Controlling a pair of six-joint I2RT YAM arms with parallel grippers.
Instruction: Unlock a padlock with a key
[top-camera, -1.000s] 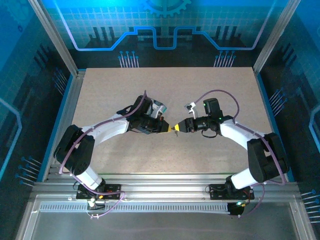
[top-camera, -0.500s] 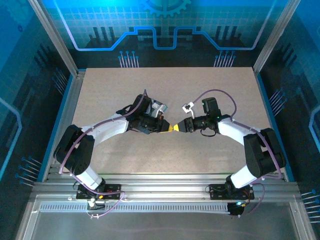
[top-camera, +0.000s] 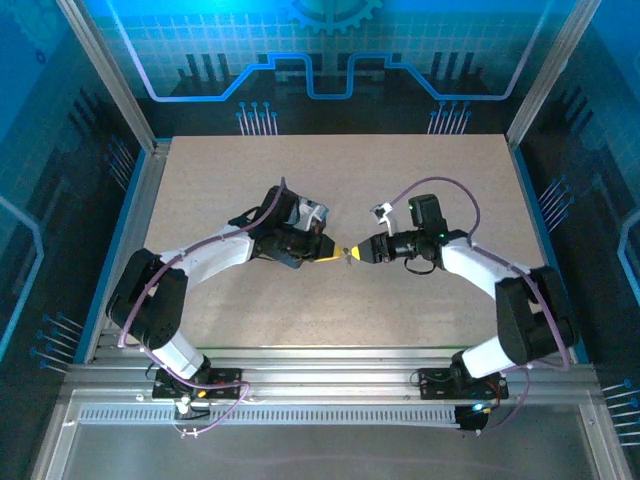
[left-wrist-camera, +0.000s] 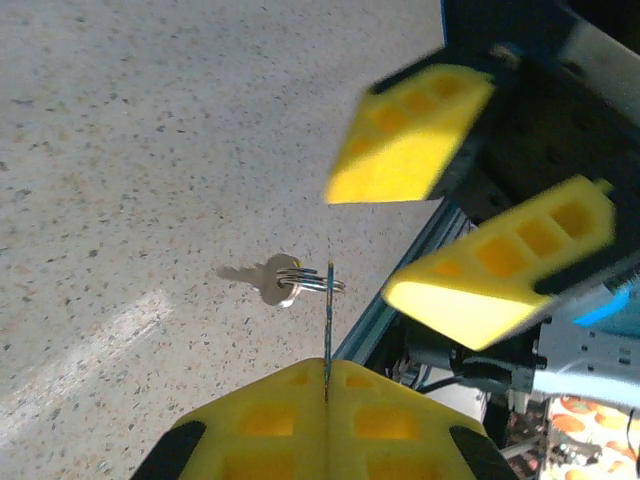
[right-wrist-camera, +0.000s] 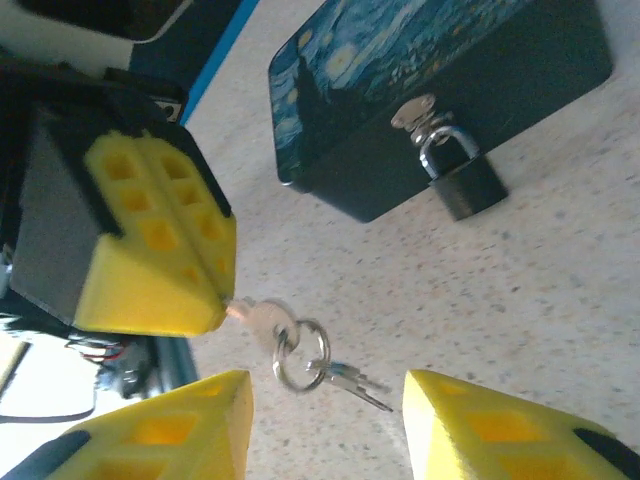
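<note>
Firstly, box (right-wrist-camera: 440, 90): dark blue, swirl-patterned, on the table (right-wrist-camera: 560, 260).
Left gripper (right-wrist-camera: 222, 295): clenched on the key (right-wrist-camera: 258, 320), mid-table.
Right gripper (right-wrist-camera: 325, 400): released, just right of it.
Padlock (right-wrist-camera: 462, 178): hanging from the hasp (right-wrist-camera: 412, 112).
Key: pinched by blade, ring (left-wrist-camera: 312, 284) dangling.

text: none legible | labels, brands, numbers: none legible | sign: gear emblem (top-camera: 331, 12), a wordless graphic, at the top of the blue back panel (top-camera: 200, 40)
</note>
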